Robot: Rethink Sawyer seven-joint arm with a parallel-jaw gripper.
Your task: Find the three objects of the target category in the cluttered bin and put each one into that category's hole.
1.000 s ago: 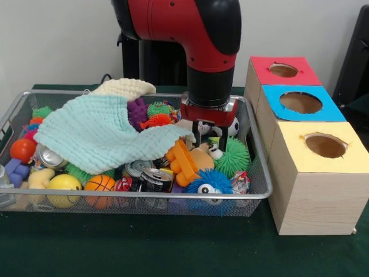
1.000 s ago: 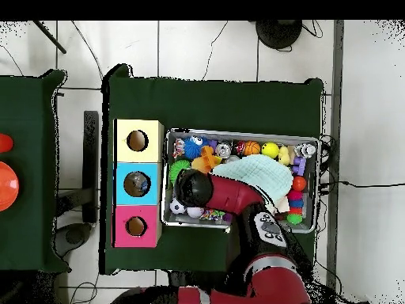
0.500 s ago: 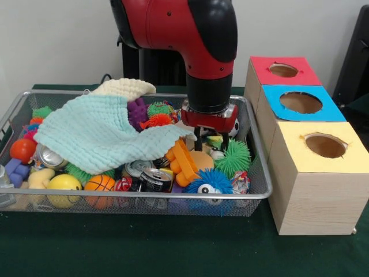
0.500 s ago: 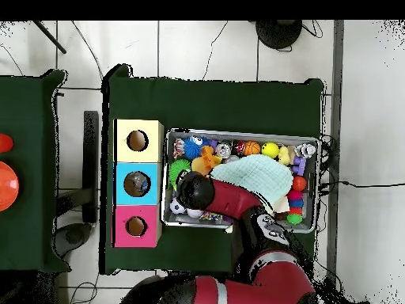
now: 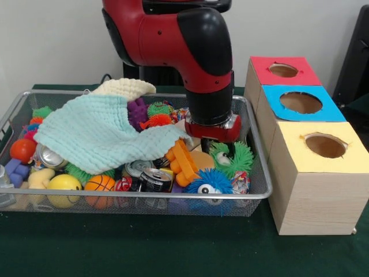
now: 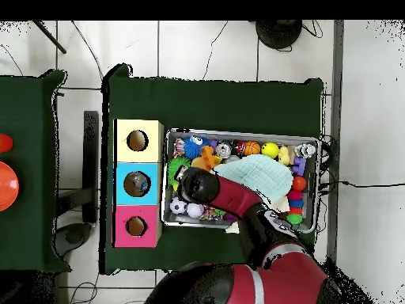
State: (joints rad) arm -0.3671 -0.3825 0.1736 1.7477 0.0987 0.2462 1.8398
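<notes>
**Down among the toys, gripper buried at the bin's box end**

Nearest the camera in the front view, along the wire bin's [image 5: 144,199] front wall, lie a blue fuzzy ball with an eye [image 5: 209,183], a crushed can [image 5: 154,179], a small basketball [image 5: 100,183] and a yellow ball [image 5: 64,183]. Just behind them sits an orange block toy [image 5: 183,161], and beside it the green spiky ball [image 5: 233,157], close to the bin's end wall that faces the boxes.

Which category is wanted the task does not say, so the target cannot be named from these views. My guess is that the green spiky ball is the candidate, because the gripper [image 5: 218,145] has its tips sunk into the clutter right at that ball, touching or nearly so. The fingers show below the wrist housing, and they are spread wide, but I cannot tell whether anything is held.

Further back, a pale green cloth [image 5: 98,133] drapes over much of the bin's middle and may hide more targets.

The relation that matters: the three boxes stand beside the bin on the gripper's side, yellow box [image 5: 323,173] nearest the camera, then the blue box [image 5: 300,104], then the red box [image 5: 282,70]. From the gripper, any hole lies sideways over the bin wall, so I judge a lift then a short sideways carry.
</notes>
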